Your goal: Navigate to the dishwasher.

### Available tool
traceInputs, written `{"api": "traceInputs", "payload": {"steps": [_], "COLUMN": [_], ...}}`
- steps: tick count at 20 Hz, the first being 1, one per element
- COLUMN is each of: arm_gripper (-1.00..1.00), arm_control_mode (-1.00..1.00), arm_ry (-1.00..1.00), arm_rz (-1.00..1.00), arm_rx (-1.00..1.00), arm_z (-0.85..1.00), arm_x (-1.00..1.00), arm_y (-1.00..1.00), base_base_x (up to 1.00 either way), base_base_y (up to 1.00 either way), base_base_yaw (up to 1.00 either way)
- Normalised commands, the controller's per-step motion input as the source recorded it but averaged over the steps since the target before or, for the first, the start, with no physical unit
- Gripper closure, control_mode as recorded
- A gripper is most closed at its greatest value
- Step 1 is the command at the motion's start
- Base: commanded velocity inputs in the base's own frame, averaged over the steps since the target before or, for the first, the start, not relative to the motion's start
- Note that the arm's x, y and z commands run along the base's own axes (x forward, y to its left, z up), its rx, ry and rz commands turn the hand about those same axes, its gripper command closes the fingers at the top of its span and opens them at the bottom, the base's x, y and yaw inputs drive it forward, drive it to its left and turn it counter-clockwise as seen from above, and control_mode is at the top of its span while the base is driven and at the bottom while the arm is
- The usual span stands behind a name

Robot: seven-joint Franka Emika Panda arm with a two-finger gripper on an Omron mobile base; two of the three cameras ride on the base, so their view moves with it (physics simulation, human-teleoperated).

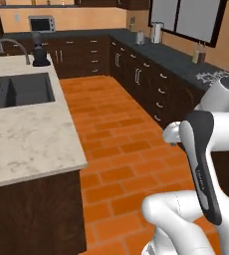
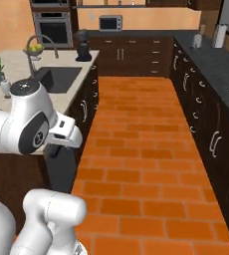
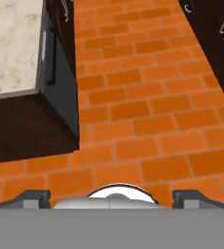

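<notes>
One dishwasher (image 3: 63, 82) left of the spread jaws

Orange brick-patterned floor (image 2: 136, 149) runs between dark brown cabinets (image 1: 151, 84); the island surface (image 1: 32, 139) is cream, marbled stone; the dishwasher (image 3: 60, 73) front dark grey.

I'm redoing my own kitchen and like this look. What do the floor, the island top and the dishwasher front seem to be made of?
The floor looks like matte orange brick or terracotta tile, judging by its staggered joints. The island top seems to be polished pale marble or stone, mottled with grey veining. The dishwasher front looks like smooth dark grey metal with a black bar handle, though it is seen edge-on, so that is uncertain.
</notes>
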Motion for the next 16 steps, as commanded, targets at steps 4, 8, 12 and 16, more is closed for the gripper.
{"api": "traceInputs", "payload": {"steps": [4, 8, 12, 16], "arm_gripper": [-1.00, -1.00, -1.00, -1.00], "arm_control_mode": [1.00, 1.00, 1.00, 1.00], "arm_ry": [0.00, 0.00, 0.00, 0.00], "arm_rz": [0.00, 0.00, 0.00, 0.00], "arm_rx": [0.00, 0.00, 0.00, 0.00], "arm_z": [0.00, 0.00, 0.00, 0.00], "arm_x": [0.00, 0.00, 0.00, 0.00], "arm_y": [0.00, 0.00, 0.00, 0.00], "base_base_x": [0.89, 1.00, 0.97, 0.25], "base_base_y": [-1.00, -0.80, -0.48, -0.03], "base_base_yaw": [0.21, 0.48, 0.64, 0.95]}}
